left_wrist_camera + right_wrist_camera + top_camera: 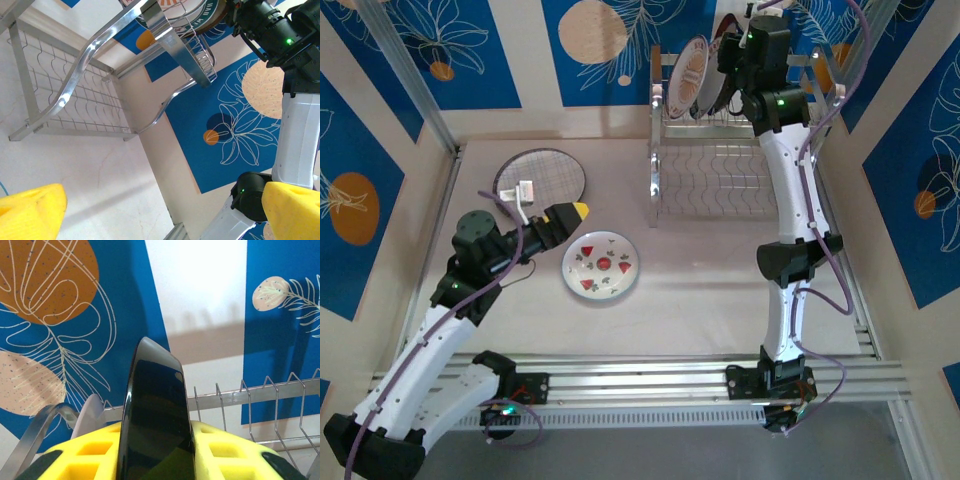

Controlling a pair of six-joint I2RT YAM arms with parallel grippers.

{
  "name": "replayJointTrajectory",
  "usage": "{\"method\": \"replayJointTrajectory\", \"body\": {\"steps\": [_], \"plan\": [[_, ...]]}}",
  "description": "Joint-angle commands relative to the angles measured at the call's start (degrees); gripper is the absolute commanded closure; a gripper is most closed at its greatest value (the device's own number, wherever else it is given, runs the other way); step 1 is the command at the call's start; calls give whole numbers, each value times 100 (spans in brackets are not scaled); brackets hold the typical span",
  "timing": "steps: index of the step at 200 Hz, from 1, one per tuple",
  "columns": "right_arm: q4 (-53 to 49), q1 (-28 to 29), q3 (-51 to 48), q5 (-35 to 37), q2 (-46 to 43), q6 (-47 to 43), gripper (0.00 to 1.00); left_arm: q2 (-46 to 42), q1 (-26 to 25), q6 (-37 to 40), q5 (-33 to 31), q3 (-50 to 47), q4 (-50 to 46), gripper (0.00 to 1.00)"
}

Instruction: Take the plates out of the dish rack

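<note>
Rack [720, 165] stands at the far right of the table [700, 300], against the back wall [610, 40], resting on its legs. Its upper tier carries upright plates: a sunburst plate [691, 76] leans at the left end, and a dark plate [716, 90] stands just beside it on the right. Right gripper [729, 68] reaches over the upper tier from the right arm [790, 190], which extends up the right side of the table. In the right wrist view, the right gripper [156, 452] is clamped on the dark plate [155, 405]: the glossy black rim sits edge-on between the two yellow fingers [230, 450], touching both. A pale rim [91, 415] shows just left of it, and the slot wires [240, 395] of the upper tier run off to the right. Two plates lie flat on the table, well apart from the rack: a plaid plate [540, 178] at far left and a strawberry plate [601, 264] nearer the centre. Left gripper [568, 214] hovers between these two plates, pointing toward the rack, holding nothing. In the left wrist view, the left gripper [160, 215] has its yellow fingers [30, 212] fully apart, with the rack [75, 85] ahead of them.
</note>
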Motion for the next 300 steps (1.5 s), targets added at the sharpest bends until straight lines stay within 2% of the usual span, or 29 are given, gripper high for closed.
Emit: {"method": "replayJointTrajectory", "body": {"steps": [1, 40, 139, 169, 300], "plan": [[957, 96, 129, -249, -521, 343, 86, 8, 79, -90, 110, 204, 79, 0], [1284, 146, 69, -61, -613, 101, 88, 43, 75, -116, 113, 212, 122, 0], [1548, 275, 58, 358, -654, -442, 100, 87, 79, -124, 120, 247, 144, 0], [1568, 314, 68, 400, -643, -549, 100, 95, 79, -121, 126, 248, 144, 0], [1726, 527, 85, 1580, -791, -1555, 100, 200, 75, -115, 157, 421, 100, 0]]}}
